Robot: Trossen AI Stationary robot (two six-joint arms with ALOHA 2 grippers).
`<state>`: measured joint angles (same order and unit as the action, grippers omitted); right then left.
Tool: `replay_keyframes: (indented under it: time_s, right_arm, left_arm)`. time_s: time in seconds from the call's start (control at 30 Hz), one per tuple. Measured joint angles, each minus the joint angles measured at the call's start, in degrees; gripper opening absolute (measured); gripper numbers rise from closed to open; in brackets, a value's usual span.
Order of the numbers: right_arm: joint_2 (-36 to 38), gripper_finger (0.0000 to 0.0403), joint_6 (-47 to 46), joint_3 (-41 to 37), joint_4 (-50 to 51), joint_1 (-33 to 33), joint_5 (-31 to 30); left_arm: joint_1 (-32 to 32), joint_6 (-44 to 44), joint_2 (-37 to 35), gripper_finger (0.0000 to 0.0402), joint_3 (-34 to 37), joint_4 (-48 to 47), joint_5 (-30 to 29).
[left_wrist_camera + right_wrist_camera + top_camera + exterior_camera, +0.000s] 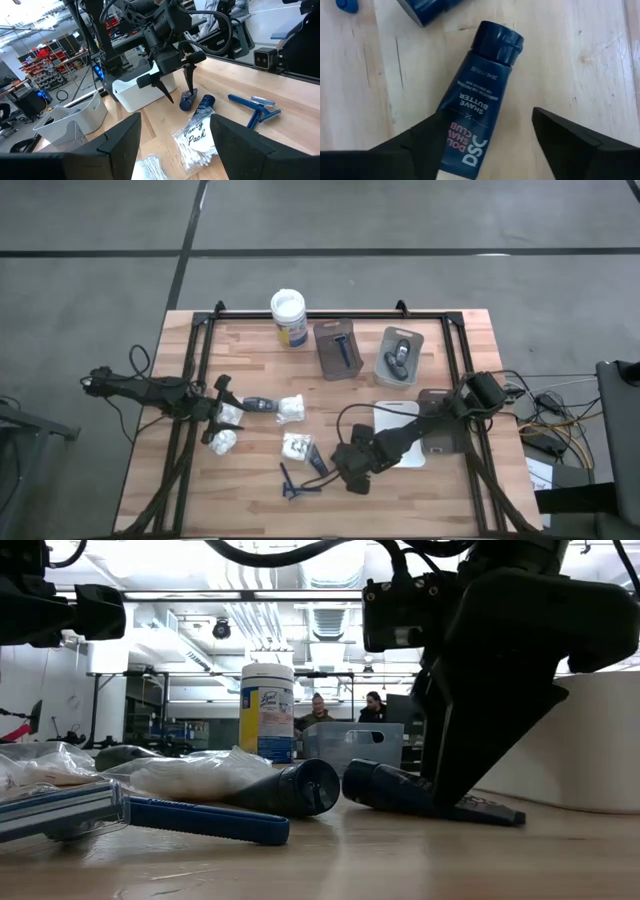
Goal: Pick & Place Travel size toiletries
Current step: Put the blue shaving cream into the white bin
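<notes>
Right gripper (pixel 485 150), fingers spread and unclenched, is lowered astride the tube (pixel 475 107) at the surface's (pixel 200 500) 6 o'clock, apparently for grasping. Left gripper (pixel 222 415), released, is held at 9 o'clock.

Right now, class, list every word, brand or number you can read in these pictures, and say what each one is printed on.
"DSC DOLLAR SHAVE CLUB" and "SHAVE BUTTER": on the dark blue plastic tube lying between the right gripper's open fingers.
Small print near that tube's cap: too small to read.
"Vanity Pack": on the clear plastic packet of white cotton swabs.
Brand on the white-lidded tub's blue-yellow label: too blurred to read.
</notes>
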<state>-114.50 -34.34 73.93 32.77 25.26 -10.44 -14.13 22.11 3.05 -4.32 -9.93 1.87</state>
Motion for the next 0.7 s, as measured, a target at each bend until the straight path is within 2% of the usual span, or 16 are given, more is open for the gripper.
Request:
replay_keyframes:
  time_s: [0.43, 0.7]
  right_arm:
    - [0.5, 0.0090, 3.0, -0.2, 0.5, 0.2, 0.1]
    - [3.8, 0.0025, 5.2, -0.2, 1.8, 0.4, 0.4]
  left_arm:
    - [0.0, 0.0, 0.0, 0.0243, 0.0, 0.0, 0.0]
    - [0.0, 0.0, 0.0, 0.0243, 0.0, 0.0, 0.0]
